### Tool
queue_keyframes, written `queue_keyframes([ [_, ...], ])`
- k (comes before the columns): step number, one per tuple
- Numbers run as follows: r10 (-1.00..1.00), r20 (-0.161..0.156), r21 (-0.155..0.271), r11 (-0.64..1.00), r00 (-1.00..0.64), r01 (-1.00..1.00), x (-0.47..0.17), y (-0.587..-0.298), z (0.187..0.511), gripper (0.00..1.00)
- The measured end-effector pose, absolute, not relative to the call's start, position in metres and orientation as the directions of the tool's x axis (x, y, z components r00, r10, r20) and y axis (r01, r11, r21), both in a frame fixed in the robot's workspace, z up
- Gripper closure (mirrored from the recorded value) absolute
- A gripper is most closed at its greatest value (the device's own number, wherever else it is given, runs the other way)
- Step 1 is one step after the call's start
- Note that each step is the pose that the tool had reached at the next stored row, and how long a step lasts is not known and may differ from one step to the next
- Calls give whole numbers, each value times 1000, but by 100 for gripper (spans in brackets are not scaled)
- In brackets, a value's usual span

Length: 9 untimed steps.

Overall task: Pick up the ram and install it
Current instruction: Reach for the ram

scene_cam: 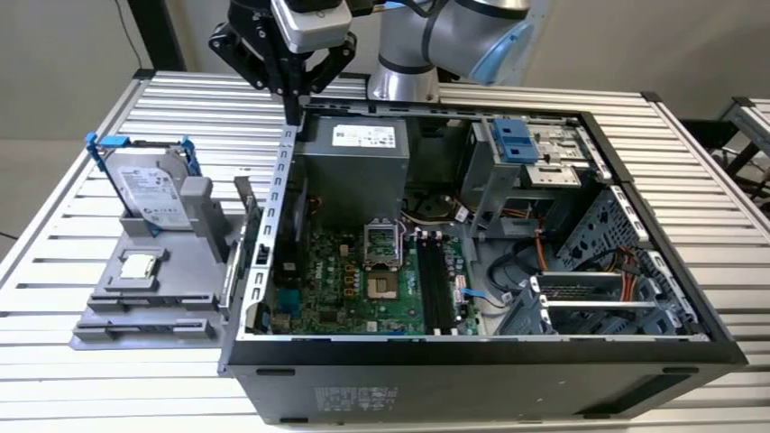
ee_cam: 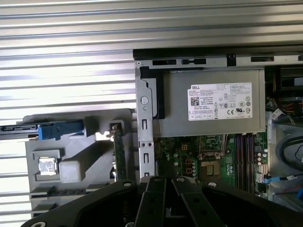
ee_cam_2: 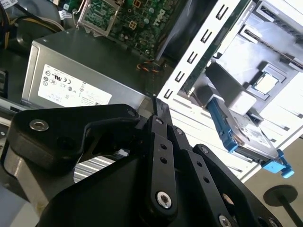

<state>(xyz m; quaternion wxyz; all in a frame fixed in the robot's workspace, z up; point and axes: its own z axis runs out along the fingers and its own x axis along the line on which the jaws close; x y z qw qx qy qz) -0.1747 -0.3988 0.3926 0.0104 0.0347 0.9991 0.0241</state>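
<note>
The gripper (scene_cam: 292, 110), fingers pressed together (holding nothing), hangs above the open computer case (scene_cam: 481, 372) on the slatted metal table (scene_cam: 85, 383).

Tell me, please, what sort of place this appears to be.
Probably a robotics lab or test bench for computer assembly: a robot arm at an open computer case on a slatted metal table, beside a grey fixture holding parts.

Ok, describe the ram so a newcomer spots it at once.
Beside the open computer case, on the exterior view's left, sits a grey holder. In a long slotted holder at its front stands the ram: a long, thin stick on edge, unlike the silver hard drive in its blue frame or the small square chip.
</note>
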Motion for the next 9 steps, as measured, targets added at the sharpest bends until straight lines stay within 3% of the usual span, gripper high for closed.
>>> queue_keyframes([
  [9, 70, -19, 49, 996, -997, 69, -187, -399, 393, 100],
])
